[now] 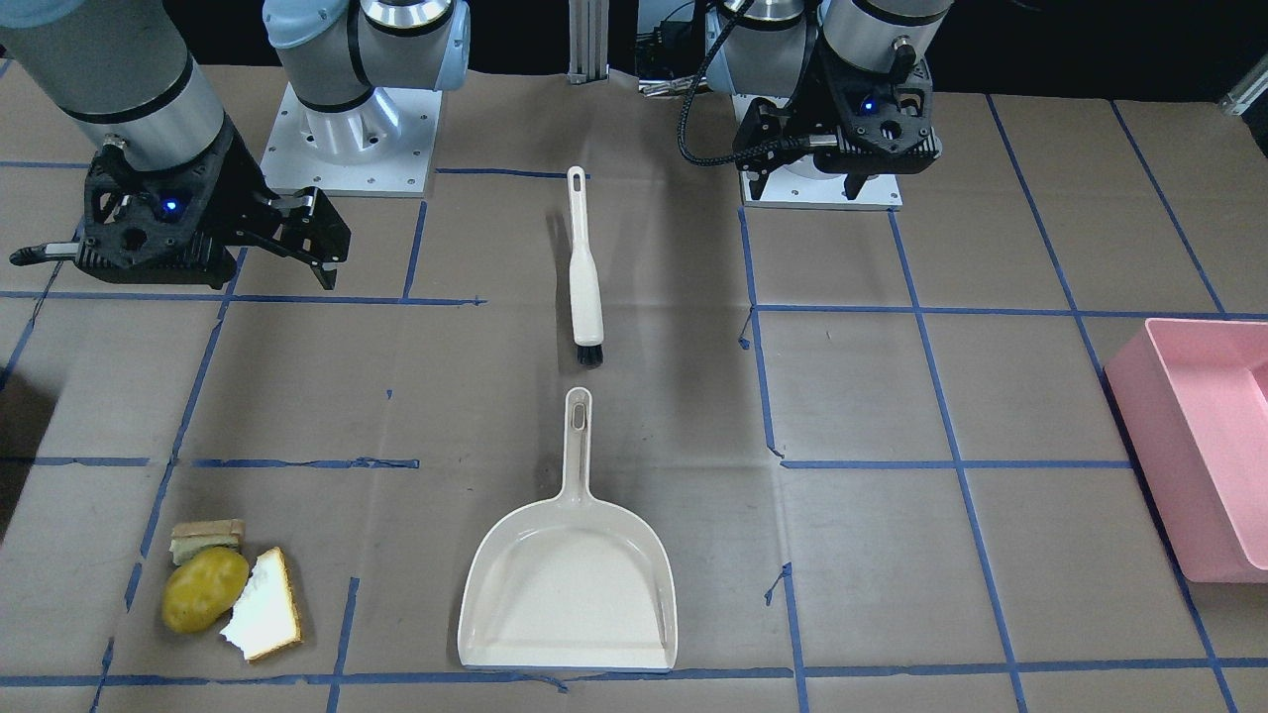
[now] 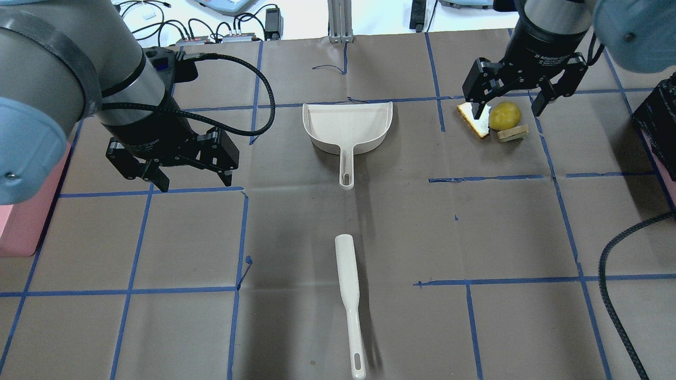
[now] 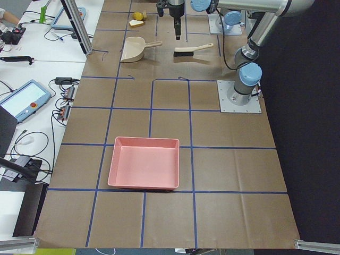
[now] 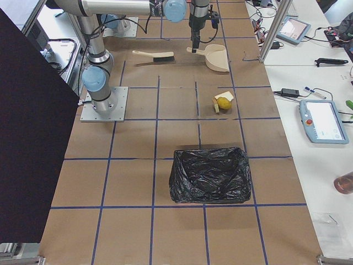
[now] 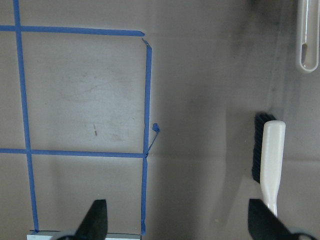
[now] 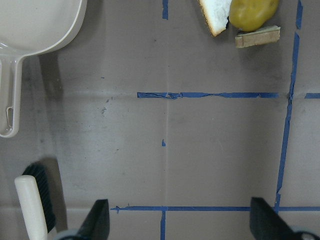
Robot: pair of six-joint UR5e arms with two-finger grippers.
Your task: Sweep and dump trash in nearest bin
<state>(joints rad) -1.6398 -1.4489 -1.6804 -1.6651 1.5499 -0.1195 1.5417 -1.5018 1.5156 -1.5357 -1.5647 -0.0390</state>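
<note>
Trash: potato-like lump, bitten bread slice and small sandwich chunk, huddled together, touching or nearly so. The pile sits close to the far edge of the table, on the robot's right half.

Dustpan lies mid-table at the same far edge, mouth toward that edge and handle pointing back at the robot. It is empty and well apart from the pile. Brush lies in line behind it, bristle end just short of the pan's handle tip.

Right gripper: fingers spread, nothing held, hanging above bare table on the robot's side of the pile. Left gripper: fingers spread too, empty, above the table beside the brush.

Bins: a black-bagged bin toward the table's right end, a pink bin at the left end. The black one looks nearest to the pile.

Step in hand, as judged: picking up the tools, with nothing grasped yet.
- Take each tool by its handle, around the middle, with a square grip.
- Set the pan's lip flat on the paper, just beside the pile and facing it.
- The lump may roll, so use short, low strokes.
- Carry the pan level.
</note>
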